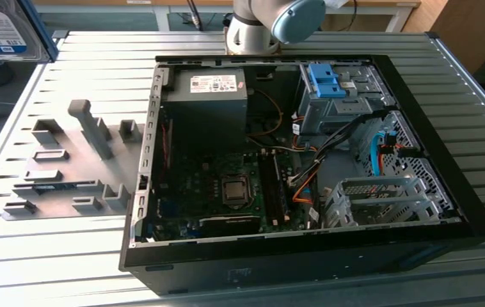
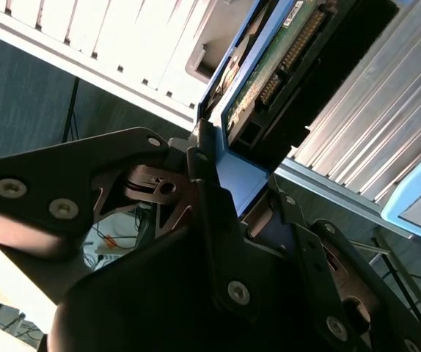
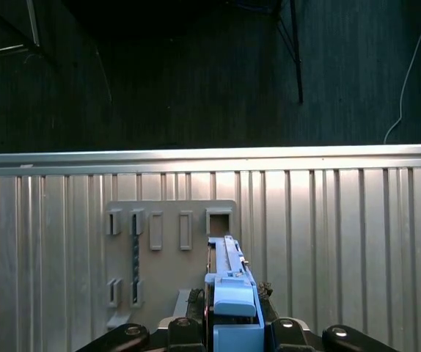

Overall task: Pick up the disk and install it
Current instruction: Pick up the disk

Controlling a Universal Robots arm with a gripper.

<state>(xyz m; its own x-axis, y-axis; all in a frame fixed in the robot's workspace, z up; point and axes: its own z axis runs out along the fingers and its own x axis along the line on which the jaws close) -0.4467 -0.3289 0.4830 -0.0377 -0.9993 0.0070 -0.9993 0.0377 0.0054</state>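
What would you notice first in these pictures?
The big black computer case lies open on the slatted table in the exterior view, its insides showing. In the second wrist view the pincer grips the disk by its blue bracket.

- Exterior view: you get strong daylight across the worktop (image 1: 55, 268), with pale glare on its far slats. The inside of the computer case (image 1: 311, 265) is dimmer but still clearly visible.
- Second wrist view: the tool (image 2: 236, 172) is a dark silhouette clamped on the shaded disk (image 2: 269, 77), with washed-out slats behind.
- First wrist view: the worktop is evenly lit, with a bright band along its edge. The floor (image 3: 196, 73) beyond is dim.
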